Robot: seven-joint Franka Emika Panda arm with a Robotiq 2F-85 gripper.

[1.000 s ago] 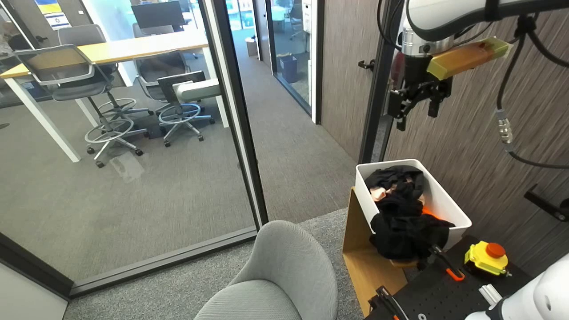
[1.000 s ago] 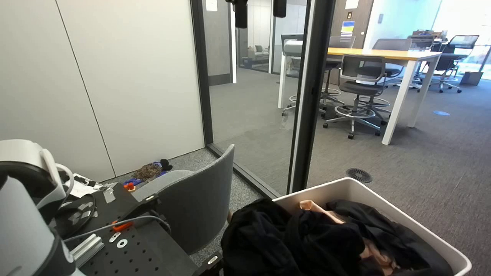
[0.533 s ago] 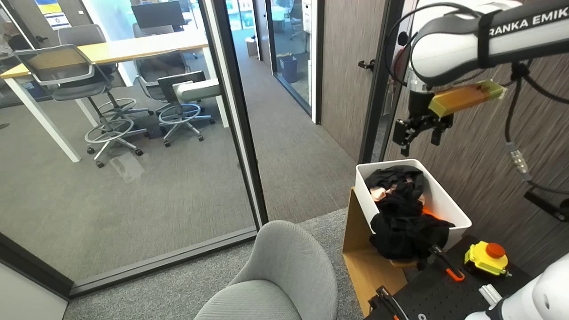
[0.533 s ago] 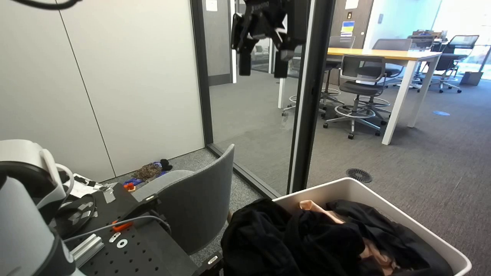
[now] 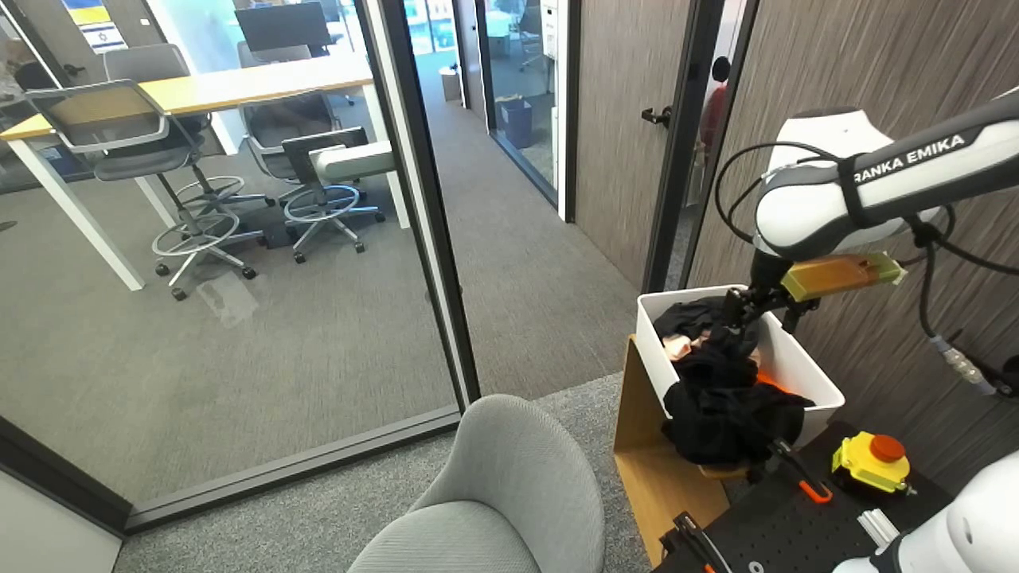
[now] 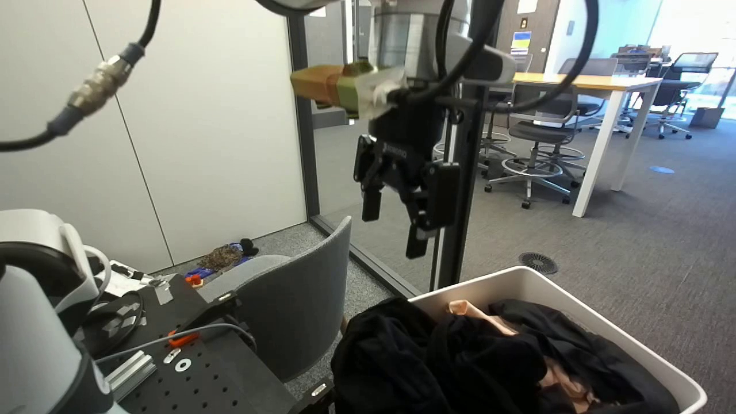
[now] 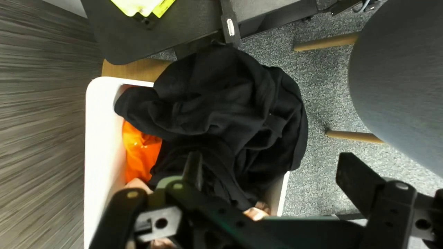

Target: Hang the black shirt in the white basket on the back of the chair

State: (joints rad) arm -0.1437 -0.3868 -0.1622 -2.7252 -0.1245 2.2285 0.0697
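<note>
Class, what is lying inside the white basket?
Black cloth lies in the white basket and droops over one end; peach cloth and something orange show beside it. The basket's bottom, and anything under the cloth, is covered.

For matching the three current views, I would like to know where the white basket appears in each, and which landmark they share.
In an exterior view, the white basket is right of centre, just below mid-height.
In an exterior view, the white basket is lower right, cut by the bottom edge.
In the wrist view, the white basket is lower left, partly hidden.
Shared landmark: black clothing spilling over the white basket's rim.
</note>
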